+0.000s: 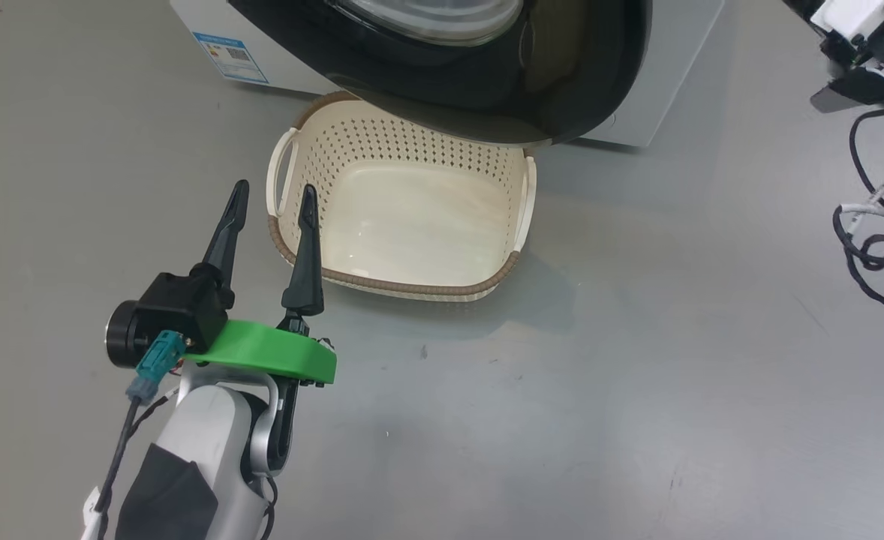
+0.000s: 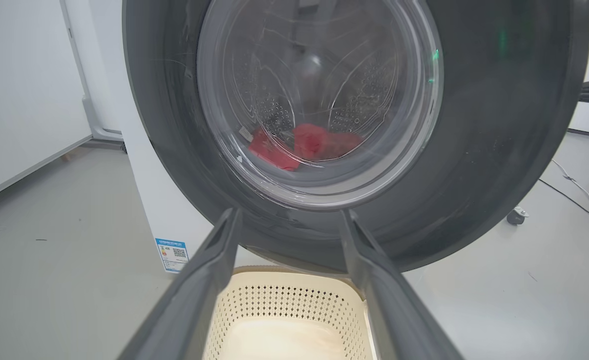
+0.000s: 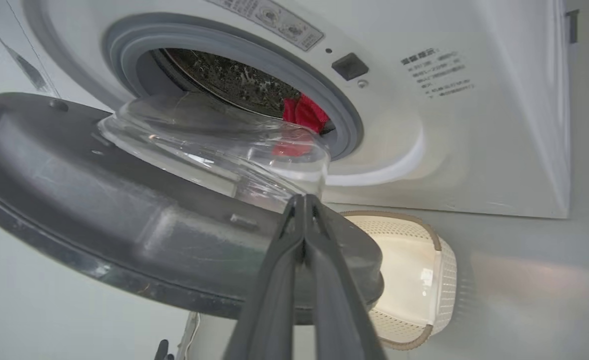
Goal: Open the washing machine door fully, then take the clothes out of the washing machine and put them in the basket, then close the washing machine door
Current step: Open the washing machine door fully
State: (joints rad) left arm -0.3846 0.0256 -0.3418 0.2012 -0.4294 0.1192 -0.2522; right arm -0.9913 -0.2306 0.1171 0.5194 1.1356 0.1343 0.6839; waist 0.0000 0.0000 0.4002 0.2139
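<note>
The washing machine door [image 3: 99,210] stands swung part-way out from the washing machine [image 3: 474,125], its glass bowl clear of the grey rubber mouth. The clothes [image 3: 304,112] — red — lie low in the steel drum. My right gripper [image 3: 299,197] has its fingers pressed together, tips by the door's inner face beside the bowl; I cannot tell if they touch it. The basket [image 1: 412,289] sits on the floor just before the machine, partly under the door's black rim, its cream bottom bare. My left gripper [image 1: 275,189] hovers with fingers spread over the basket's near left corner, holding nothing. The floor [image 1: 637,375] is smooth grey, faintly scuffed — black cables [image 1: 870,247] loop at its right side.
</note>
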